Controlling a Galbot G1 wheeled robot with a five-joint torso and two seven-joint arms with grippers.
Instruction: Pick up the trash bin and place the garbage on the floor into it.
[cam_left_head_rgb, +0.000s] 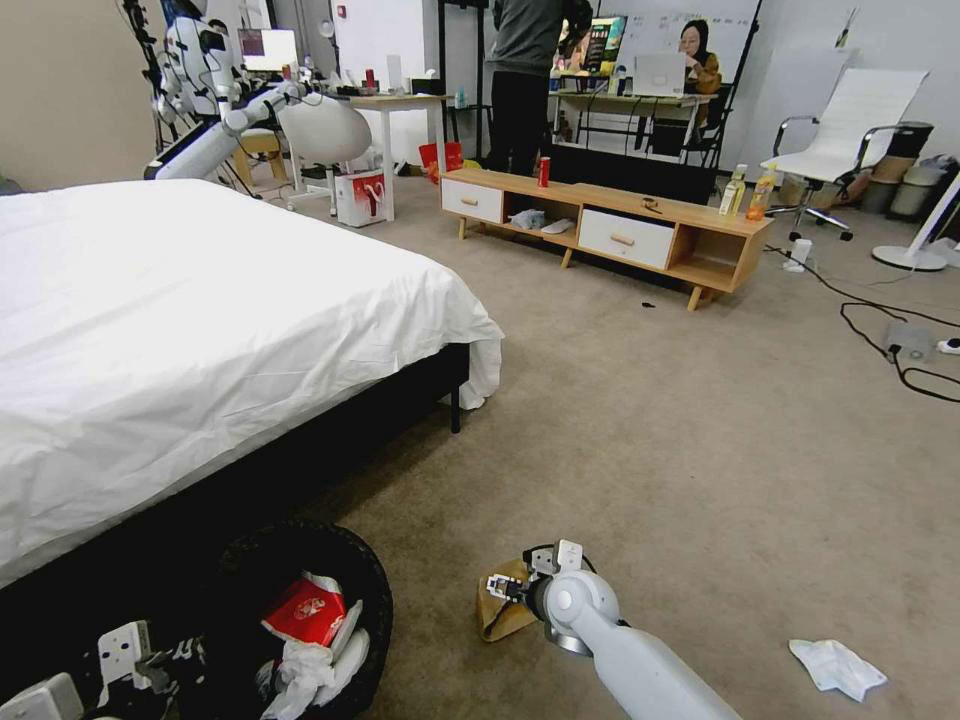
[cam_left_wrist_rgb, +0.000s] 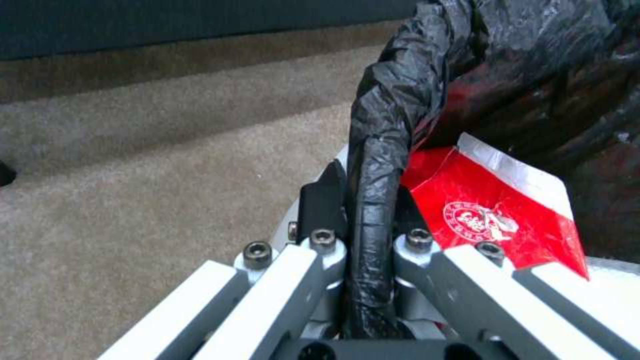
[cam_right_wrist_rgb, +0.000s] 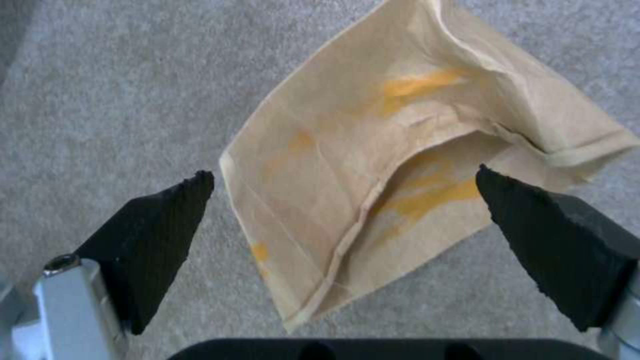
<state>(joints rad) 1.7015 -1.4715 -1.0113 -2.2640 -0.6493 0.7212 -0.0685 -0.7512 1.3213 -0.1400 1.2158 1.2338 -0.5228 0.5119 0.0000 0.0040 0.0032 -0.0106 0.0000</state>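
Note:
The trash bin, round and lined with a crinkled black bag, hangs low beside the bed. My left gripper is shut on its rim. Inside lie a flat red snack packet and crumpled white tissues. On the carpet to the bin's right lies a crumpled brown paper bag. My right gripper hangs just above it, open, one black finger on each side of the bag. Another white tissue lies on the floor further right.
The white-sheeted bed stands on my left, close to the bin. A low wooden cabinet far ahead carries an upright red can and two drink bottles. Cables trail over the carpet at right.

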